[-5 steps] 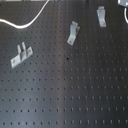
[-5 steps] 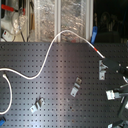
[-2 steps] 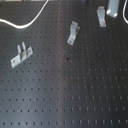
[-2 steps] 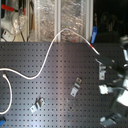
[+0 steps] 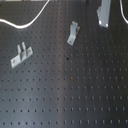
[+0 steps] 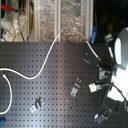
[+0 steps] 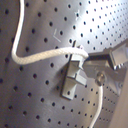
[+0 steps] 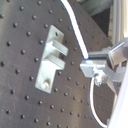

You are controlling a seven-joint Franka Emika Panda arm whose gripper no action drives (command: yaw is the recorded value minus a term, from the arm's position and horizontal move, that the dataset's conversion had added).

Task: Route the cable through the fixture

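First wrist view gives us the close look: the cable (image 7: 45,55) arches over the perforated desk (image 7: 30,100) and runs down to the right of a small metal clip (image 7: 72,75), then vanishes toward the tool's fingers (image 7: 117,55). The second wrist view shows it plainer: the tool (image 8: 100,67) is pinched narrow on the white cord, which passes out of the grip both ways, one run climbing away, the other dropping down past the fingers. The clip (image 8: 52,57) sits just beside the tool there, its two prongs pointing toward the gripped section, cord and prongs close but apart in this picture.

Out to the second exterior view: the cable (image 6: 47,62) snakes from the 9 o'clock edge, dips, rises to about 12 o'clock and slopes down to the arm (image 6: 117,55) at 3 o'clock. Two more clips lie free on the desk, one near centre (image 6: 76,87), one toward 7 o'clock (image 6: 36,105). In the first exterior view the cable (image 5: 25,20) loops across the 11 o'clock and 1 o'clock corners, well apart from the two clips shown there (image 5: 21,55) (image 5: 73,32).

The relation that matters, as I judge it: the cord's run lies beside the clip's slot, the tool just to one side, so seating it calls for a short pull down between the prongs.
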